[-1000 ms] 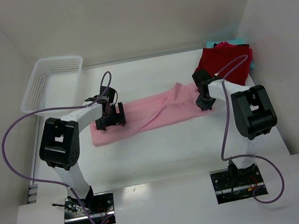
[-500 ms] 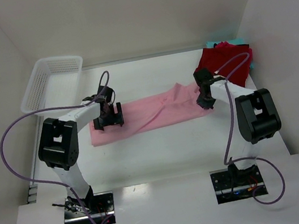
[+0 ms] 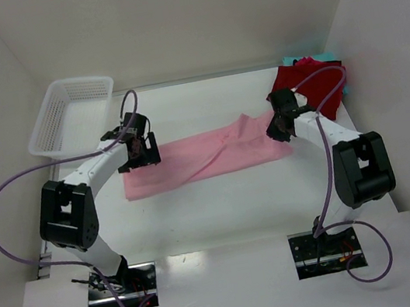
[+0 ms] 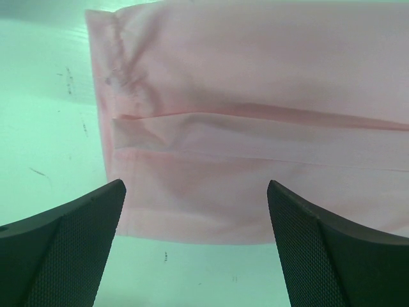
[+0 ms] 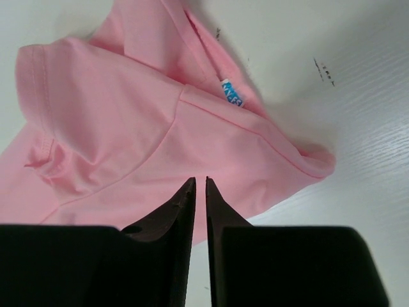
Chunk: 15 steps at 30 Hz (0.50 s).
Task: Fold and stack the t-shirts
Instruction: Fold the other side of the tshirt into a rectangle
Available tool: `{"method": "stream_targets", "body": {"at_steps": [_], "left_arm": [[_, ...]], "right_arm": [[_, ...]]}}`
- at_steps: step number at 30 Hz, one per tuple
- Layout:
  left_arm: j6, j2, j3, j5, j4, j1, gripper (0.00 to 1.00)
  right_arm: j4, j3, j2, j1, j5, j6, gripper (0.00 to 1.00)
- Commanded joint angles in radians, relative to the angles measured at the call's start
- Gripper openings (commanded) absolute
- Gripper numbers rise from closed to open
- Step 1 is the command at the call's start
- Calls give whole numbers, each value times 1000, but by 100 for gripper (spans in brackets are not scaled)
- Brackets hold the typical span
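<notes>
The light pink t-shirt (image 3: 206,157) lies flat as a long folded strip across the middle of the table. My left gripper (image 3: 138,150) hovers over its left end, open wide with nothing between the fingers; the left wrist view shows the shirt's folded edge (image 4: 255,77) beneath the gripper (image 4: 196,185). My right gripper (image 3: 278,129) is above the shirt's right end, at the sleeve and collar (image 5: 128,128). Only a thin slit parts its fingers (image 5: 199,179), and no cloth is between them. A dark red folded t-shirt (image 3: 311,84) lies at the back right, on a teal one (image 3: 295,59).
A white mesh basket (image 3: 64,114) stands at the back left. White walls close in the table on three sides. A small blue label (image 5: 233,93) shows at the pink shirt's collar.
My left gripper has risen a little, staying over the shirt's left end, still open. The right gripper's fingers have parted slightly and it has shifted a little toward the back.
</notes>
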Motion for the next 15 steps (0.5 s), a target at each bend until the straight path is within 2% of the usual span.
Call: {"method": "stream_targets", "body": {"at_steps": [1, 10, 15], "left_arm": [[-87, -27, -59, -53, -18, 25, 99], [-133, 35, -90, 7, 80, 108, 99], [-121, 72, -90, 47, 133, 129, 88]], "right_arm": [[71, -10, -42, -6, -24, -37, 16], [71, -10, -42, -6, -33, -46, 21], [71, -10, -22, -6, -33, -46, 21]]}}
